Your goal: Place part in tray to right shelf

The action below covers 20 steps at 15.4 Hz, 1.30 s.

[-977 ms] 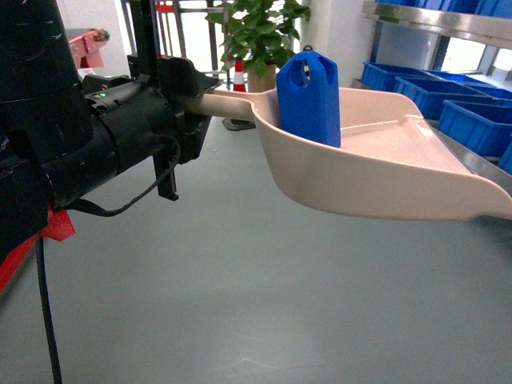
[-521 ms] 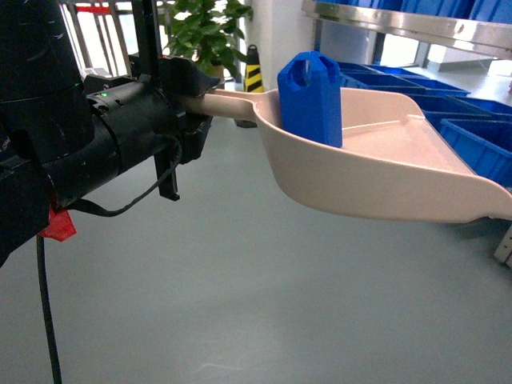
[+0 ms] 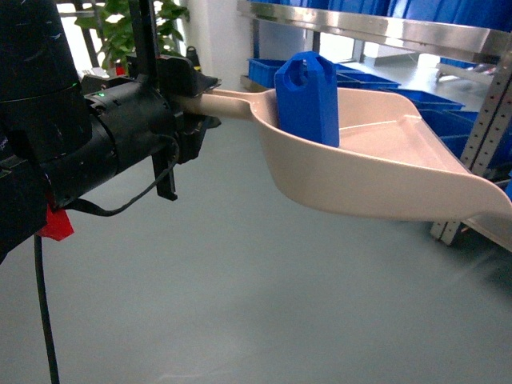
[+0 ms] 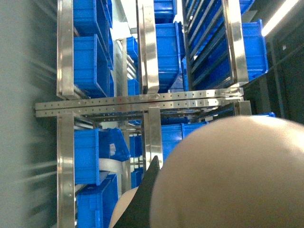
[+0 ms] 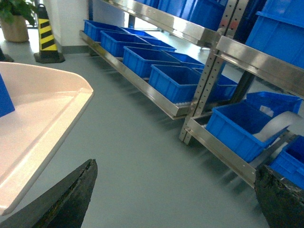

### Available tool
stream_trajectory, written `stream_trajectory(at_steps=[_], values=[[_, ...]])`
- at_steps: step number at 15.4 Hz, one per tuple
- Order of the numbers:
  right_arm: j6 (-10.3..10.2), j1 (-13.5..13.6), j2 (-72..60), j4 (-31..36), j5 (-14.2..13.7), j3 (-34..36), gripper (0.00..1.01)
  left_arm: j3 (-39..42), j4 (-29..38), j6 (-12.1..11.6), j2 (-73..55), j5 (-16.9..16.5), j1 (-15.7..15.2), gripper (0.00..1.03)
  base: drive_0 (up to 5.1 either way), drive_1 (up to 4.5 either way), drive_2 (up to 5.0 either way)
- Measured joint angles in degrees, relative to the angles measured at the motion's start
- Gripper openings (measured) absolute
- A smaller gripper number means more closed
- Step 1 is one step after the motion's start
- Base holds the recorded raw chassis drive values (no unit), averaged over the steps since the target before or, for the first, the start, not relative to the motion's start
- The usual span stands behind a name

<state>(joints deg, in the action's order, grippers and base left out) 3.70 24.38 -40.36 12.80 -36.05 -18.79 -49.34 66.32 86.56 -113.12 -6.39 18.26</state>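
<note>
The beige tray hangs in the air across the head view, its wide lip pointing right. My left gripper is shut on the tray's handle. The blue part stands upright inside the tray near the handle end. In the left wrist view the tray's back fills the lower right beside one black finger. The right shelf is the silver rack at the upper right, with a perforated post. My right gripper is open over bare floor, with the tray's lip to its left.
Large blue crates sit on the rack's low rail, with more on higher levels. A striped cone and a potted plant stand farther back. Grey floor spreads below the tray.
The head view has swung right: the plant and cone slid left and the silver rack now fills the upper right. The tray and part stay steady in my left gripper.
</note>
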Motion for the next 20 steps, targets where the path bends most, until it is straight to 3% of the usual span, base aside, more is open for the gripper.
stream_trajectory(at_steps=[20], values=[[0.0,0.0,0.0,0.02,-0.02,0.0,0.98,0.0,0.0,0.0,0.0,0.0,0.0,0.14,-1.6,-1.6,-1.6]])
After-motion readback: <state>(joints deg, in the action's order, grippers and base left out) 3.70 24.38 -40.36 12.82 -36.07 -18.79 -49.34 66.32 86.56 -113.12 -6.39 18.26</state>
